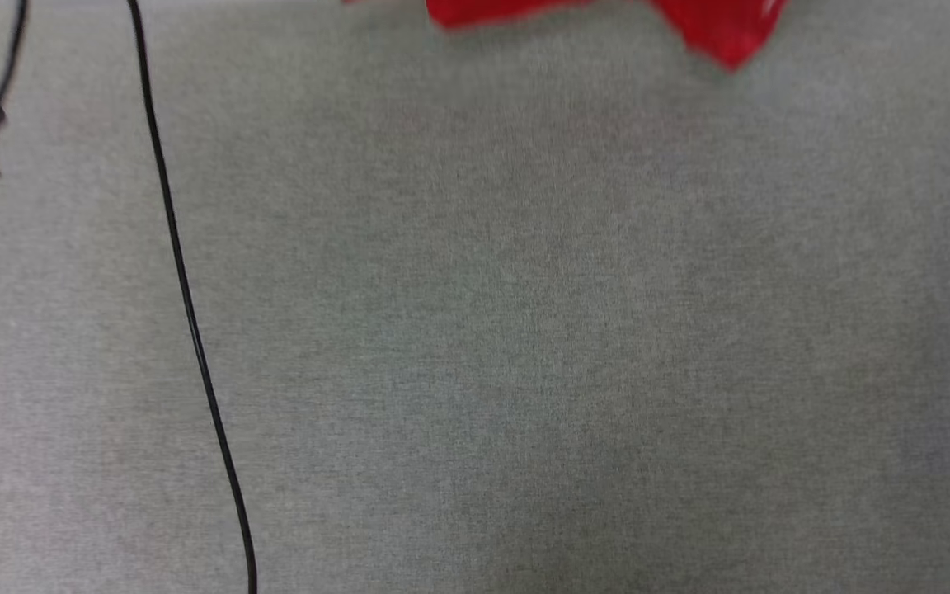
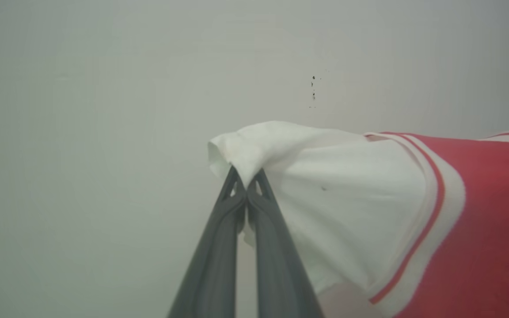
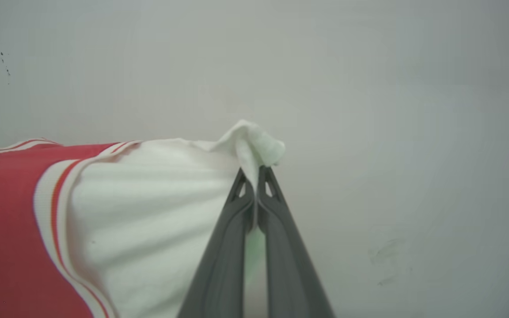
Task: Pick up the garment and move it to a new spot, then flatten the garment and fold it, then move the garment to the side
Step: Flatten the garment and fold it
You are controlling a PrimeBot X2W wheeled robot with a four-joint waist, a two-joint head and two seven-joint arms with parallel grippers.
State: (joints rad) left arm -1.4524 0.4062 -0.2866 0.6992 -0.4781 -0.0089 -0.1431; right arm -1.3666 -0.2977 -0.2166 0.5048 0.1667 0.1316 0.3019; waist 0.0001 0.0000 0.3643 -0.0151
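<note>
While the left gripper pinches the garment by 1 white sleeve, the right gripper clamps the other sleeve, red cloth stretching between them.

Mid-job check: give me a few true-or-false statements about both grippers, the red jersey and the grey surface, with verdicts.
1. The left gripper is shut on a white sleeve of the red jersey garment. True.
2. The right gripper is open and apart from the cloth. False: it is shut on a white sleeve too.
3. In the head view the garment lies spread flat across the middle of the grey fabric surface. False: its red cloth shows at that view's top edge.
4. A thin black cable runs down the left part of the head view. True.
</note>
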